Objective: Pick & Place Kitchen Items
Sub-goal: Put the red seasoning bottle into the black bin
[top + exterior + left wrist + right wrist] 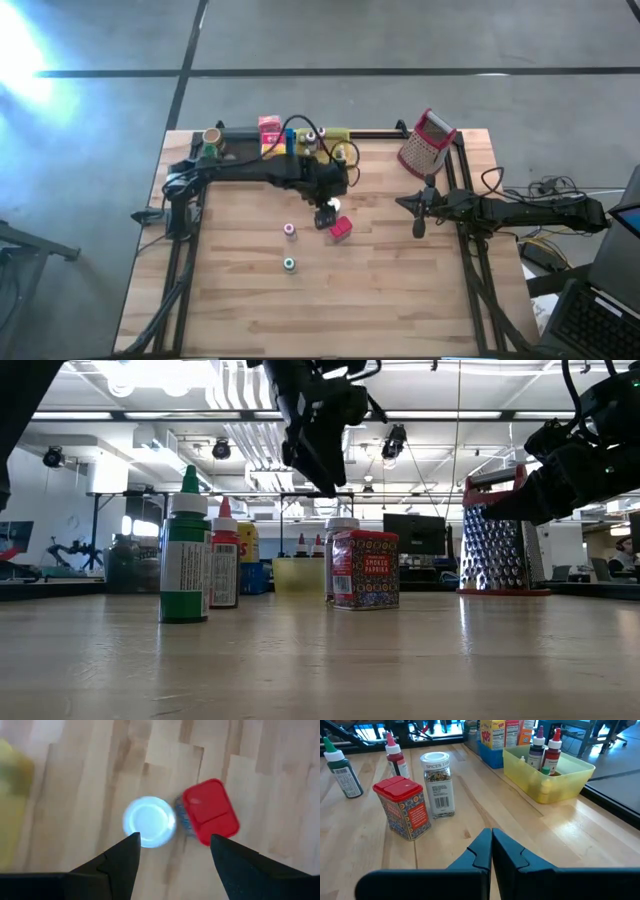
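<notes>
Two items below the spread left end effector (pixel 172 852): white-lidded spice jar (pixel 149 821) touching red paprika tin (pixel 210 817). Stood clear of green-capped bottle (pixel 185 550). Right end effector (pixel 491 851) pressed together, over bare tabletop (pixel 400 290).

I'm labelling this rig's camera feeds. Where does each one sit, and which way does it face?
High: overhead, straight down on table; both arms show.
Low: table height, level across to the room; bottles, red tin, grater; arms enter from above.
Left wrist: looks down past open left tool at white-lidded jar and tin.
Right wrist: looks across table past shut right tool at tin, jar, yellow tray.
All four share tin and jar.
</notes>
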